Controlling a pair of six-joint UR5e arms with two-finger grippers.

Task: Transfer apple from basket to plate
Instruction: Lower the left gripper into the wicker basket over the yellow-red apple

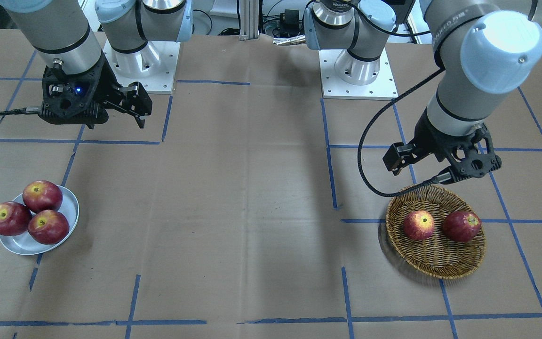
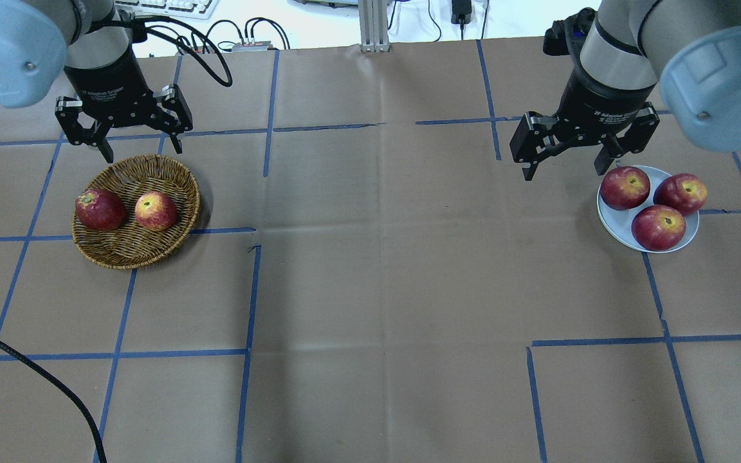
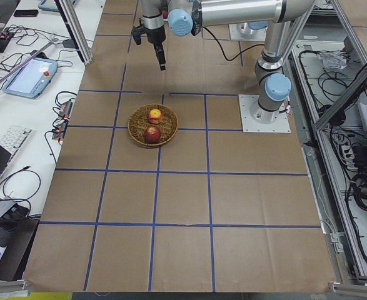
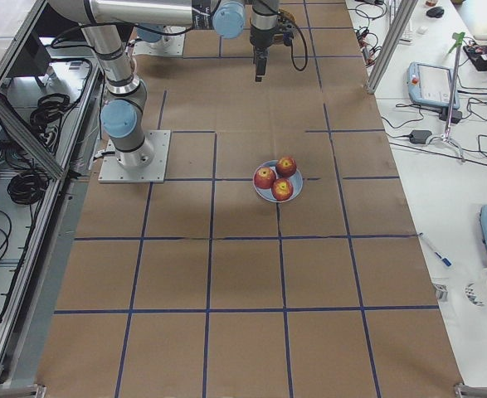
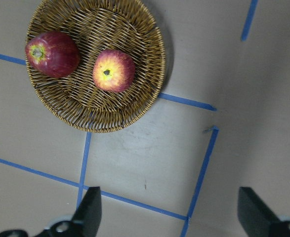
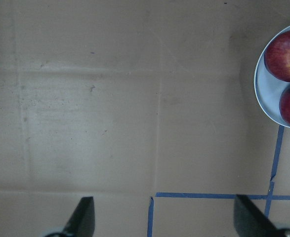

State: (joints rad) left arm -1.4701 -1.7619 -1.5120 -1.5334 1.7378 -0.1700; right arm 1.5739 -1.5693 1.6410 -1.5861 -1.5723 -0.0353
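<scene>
Left gripper [image 2: 142, 153]: mine to work with, spread wide and holding nothing. It hangs above the basket's edge, clear of everything.
Right gripper [image 2: 563, 170]: also wide open and empty, hovering just beside the plate.
Apple [image 2: 156, 211]: lies in the basket [image 2: 127, 256], lower than my left fingertips and out ahead of them in the wrist view, not yet between them.
Look: lighter red with yellow-orange streaks. The yellowish stem hollow faces up, and the skin is smooth with a slight shine.
Neighbour: a darker apple [image 2: 100, 209] sits just beside it in the same basket, with a narrow gap between the two.
Handling: I judge it firm and rounded, with moderate weight for these fingers. The waxy skin could slip, and it may roll on the shallow weave if nudged. A hard squeeze could bruise it.
Where to grip: across the widest middle, pads on opposite flanks, coming straight down over the stem. I would turn the wrist so neither finger drops into the gap by the darker apple.
Plate [image 2: 613, 220]: well apart from my left gripper, over by the right one. It already carries three dark apples [image 2: 658, 227].
Risk: little bare plate shows, so I expect a crowded set-down.
</scene>
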